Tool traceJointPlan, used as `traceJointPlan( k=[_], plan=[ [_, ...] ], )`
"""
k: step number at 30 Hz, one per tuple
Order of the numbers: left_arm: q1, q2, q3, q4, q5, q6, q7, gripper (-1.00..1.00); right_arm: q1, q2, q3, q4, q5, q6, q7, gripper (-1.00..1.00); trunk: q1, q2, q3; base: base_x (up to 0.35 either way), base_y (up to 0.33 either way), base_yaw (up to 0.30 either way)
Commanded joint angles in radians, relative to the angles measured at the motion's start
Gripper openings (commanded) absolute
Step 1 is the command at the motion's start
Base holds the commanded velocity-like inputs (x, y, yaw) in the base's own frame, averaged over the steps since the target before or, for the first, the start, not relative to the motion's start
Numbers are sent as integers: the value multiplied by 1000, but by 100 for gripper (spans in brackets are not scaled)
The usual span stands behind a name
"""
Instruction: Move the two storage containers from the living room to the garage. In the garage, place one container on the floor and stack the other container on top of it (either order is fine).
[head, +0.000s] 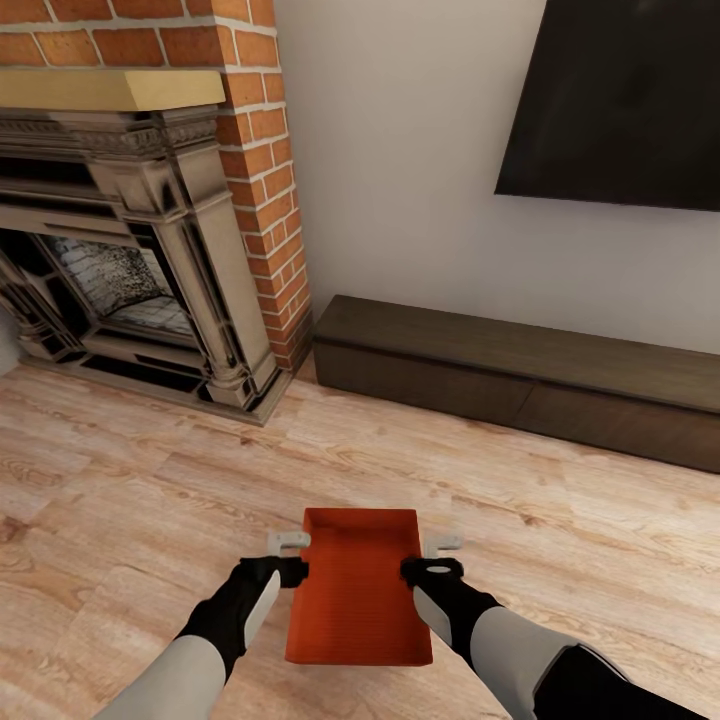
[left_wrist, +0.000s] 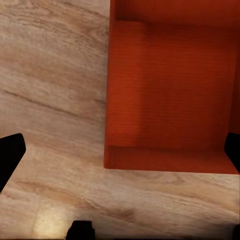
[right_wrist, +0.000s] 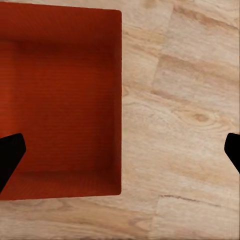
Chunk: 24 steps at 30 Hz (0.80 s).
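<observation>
We log a light wood-plank floor (head: 120, 480) before a brick fireplace (head: 150, 250), black TV (head: 620, 100) and long low dark cabinet (head: 520, 375). On it sits one orange-red storage container (head: 360, 585), open side up, long axis running away from us toward the cabinet. We note the left gripper (head: 288, 555) and right gripper (head: 436, 556) flanking its long walls, each spread wide, gripping nothing.

Light wood-plank floor (head: 130, 490) — carrying one orange-red storage container (head: 358, 590), the fireplace (head: 130, 250) and a low dark cabinet (head: 520, 375).
</observation>
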Motion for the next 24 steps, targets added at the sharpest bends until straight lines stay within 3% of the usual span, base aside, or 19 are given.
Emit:
traceJointPlan(
  k=[1,6,10,12,24],
  plan=[
    [0,0,0,1,4,6,5,100,-1,0,7,-1,-2,27,-1,100,0,-1,-1,0,0,0],
    [-1,0,-1,6,7,10,5,100,-1,0,8,-1,21,110,56,100,0,-1,-1,0,0,0],
    [-2,2,-2,7,7,10,5,100,-1,0,10,0,86,126,153,100,0,-1,-1,0,0,0],
    [-4,2,-1,7,7,10,5,100,-1,0,10,0,99,127,180,100,0,-1,-1,0,0,0],
    [-8,0,0,11,15,13,5,100,-1,-1,7,0,111,93,206,100,0,-1,-1,0,0,0]
  ],
)
